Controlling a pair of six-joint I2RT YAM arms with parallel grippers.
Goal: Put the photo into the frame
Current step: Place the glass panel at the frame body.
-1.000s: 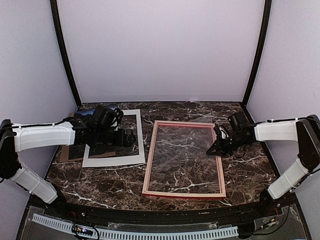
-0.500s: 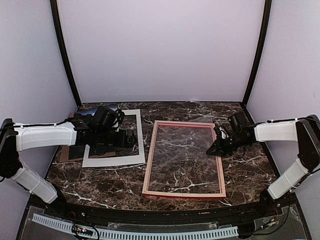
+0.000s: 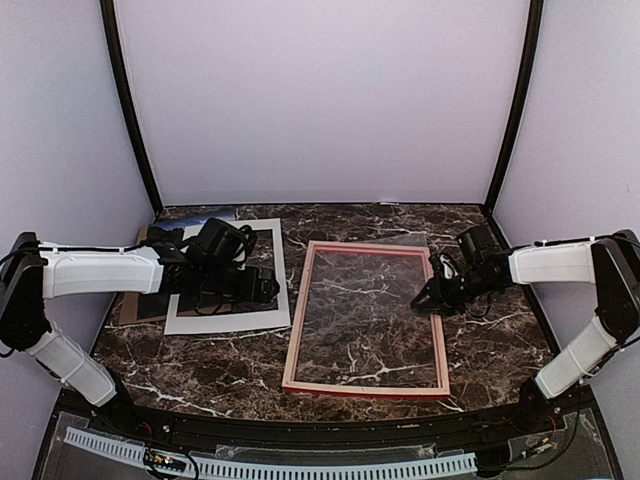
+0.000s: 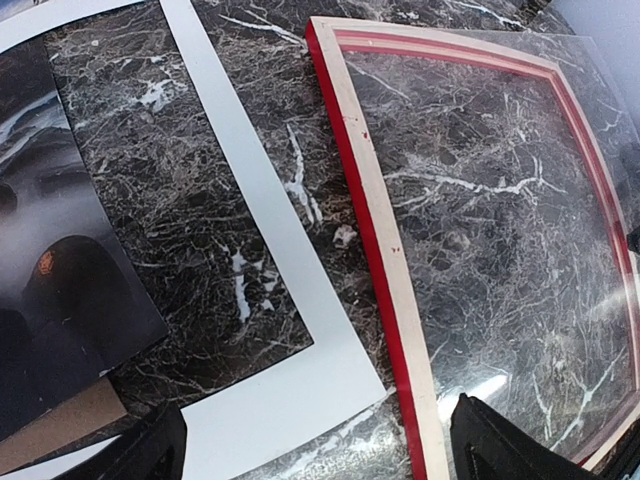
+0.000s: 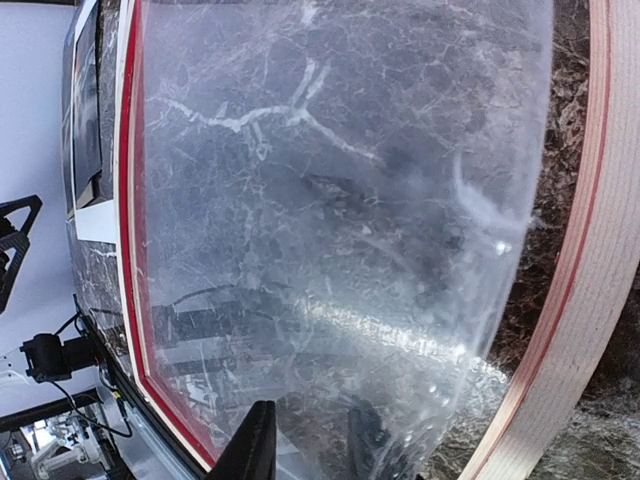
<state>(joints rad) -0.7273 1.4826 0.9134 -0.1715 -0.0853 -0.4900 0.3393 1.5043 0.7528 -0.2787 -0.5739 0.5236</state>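
Observation:
The frame (image 3: 299,322) lies flat mid-table, pale wood side up with red edges (image 4: 385,230). A clear sheet (image 3: 365,310) rests over its opening. The photo (image 4: 40,250), a dark print, lies partly under the left side of a white mat (image 4: 260,190); in the top view my left arm mostly covers it. My left gripper (image 3: 265,288) hovers open over the mat's near right corner, one fingertip (image 4: 505,450) above the frame's left rail. My right gripper (image 3: 422,298) is at the frame's right rail (image 5: 600,250). Its jaws (image 5: 312,445) stand a little apart, one finger above the clear sheet (image 5: 330,200) and one beneath.
A brown backing board (image 3: 128,310) lies under the photo at the left (image 4: 60,435). Dark marble tabletop (image 3: 500,350) surrounds everything. Purple walls and black posts close in the back and sides.
My left gripper has moved right, from over the mat's middle toward the frame's left rail. The right gripper's jaws have parted on the clear sheet's edge.

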